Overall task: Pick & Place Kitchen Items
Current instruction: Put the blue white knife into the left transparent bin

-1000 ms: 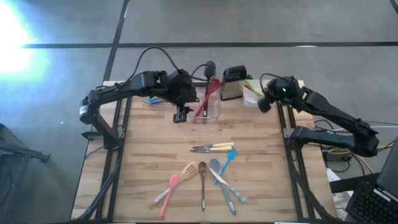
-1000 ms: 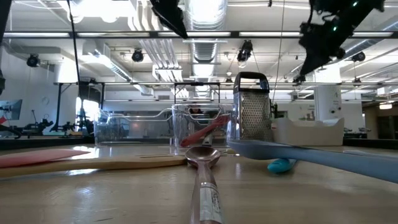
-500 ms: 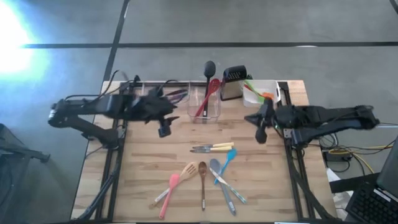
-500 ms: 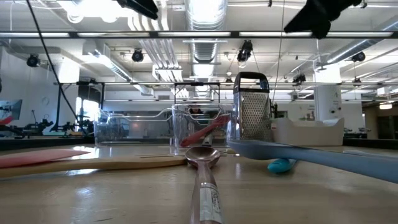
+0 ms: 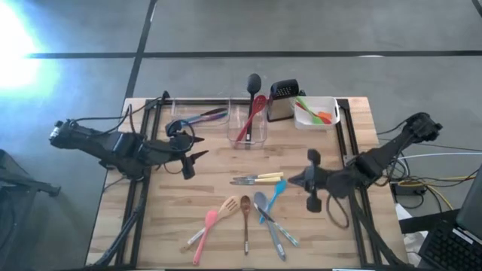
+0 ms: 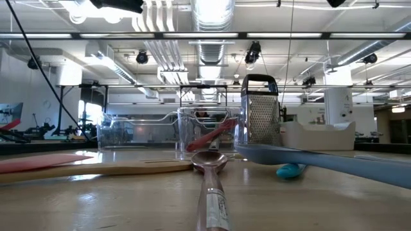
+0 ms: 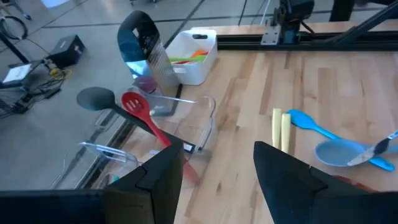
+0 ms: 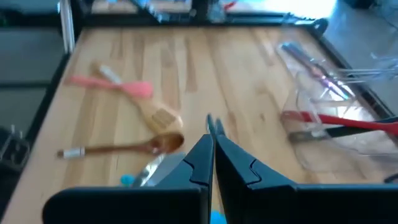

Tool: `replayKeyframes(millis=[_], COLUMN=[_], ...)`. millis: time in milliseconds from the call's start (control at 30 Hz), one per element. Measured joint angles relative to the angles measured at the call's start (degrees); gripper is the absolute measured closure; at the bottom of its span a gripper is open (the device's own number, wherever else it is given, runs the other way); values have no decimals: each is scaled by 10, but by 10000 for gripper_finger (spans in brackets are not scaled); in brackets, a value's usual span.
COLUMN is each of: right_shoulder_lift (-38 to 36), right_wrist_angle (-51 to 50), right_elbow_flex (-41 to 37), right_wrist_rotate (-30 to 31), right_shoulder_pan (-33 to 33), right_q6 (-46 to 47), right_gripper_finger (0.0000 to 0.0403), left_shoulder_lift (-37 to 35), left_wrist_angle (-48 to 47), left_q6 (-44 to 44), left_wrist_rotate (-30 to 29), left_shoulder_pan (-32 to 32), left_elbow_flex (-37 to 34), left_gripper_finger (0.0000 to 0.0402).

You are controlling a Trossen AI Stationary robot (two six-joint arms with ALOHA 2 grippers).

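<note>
the left end effector [image 7: 214, 180] hangs open over the table [image 7: 323, 93]; beyond it, red spoon [image 7: 146, 118] and black ladle [image 7: 96, 98] lean in a clear tub [image 7: 193, 124].

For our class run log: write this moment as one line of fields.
left gripper: open, empty, over table's left | right gripper: shut, empty, near yellow-handled knives | red spoon: in clear tub
</note>
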Motion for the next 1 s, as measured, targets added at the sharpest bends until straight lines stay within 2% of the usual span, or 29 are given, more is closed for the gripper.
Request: replayKeyframes(millis=[133,333,500,733,1000], right_shoulder_lift=[51,119,161,205,249], right_wrist_angle=[-35,-76,-119,-107,-107], right_elbow_flex=[32,76,100,101,100], right_wrist_rotate=[13,-92,-150,-227,-261], right_shoulder_pan=[15,14,14,14,12], right_q6=[50,128,218,264,271], right_gripper_finger=[394,394,388,325,243], left_shoulder_lift=[-5,-8,-9,-9,-9], left_wrist_angle=[23,28,30,36,39], left_q6=[2,15,48,90,105], left_wrist_rotate=[-4,-5,-6,-10,-10], left_shoulder_pan=[0,0,0,1,1], left_elbow_flex=[-28,-46,-47,-48,-51], left_gripper_finger=[202,202,202,202,202])
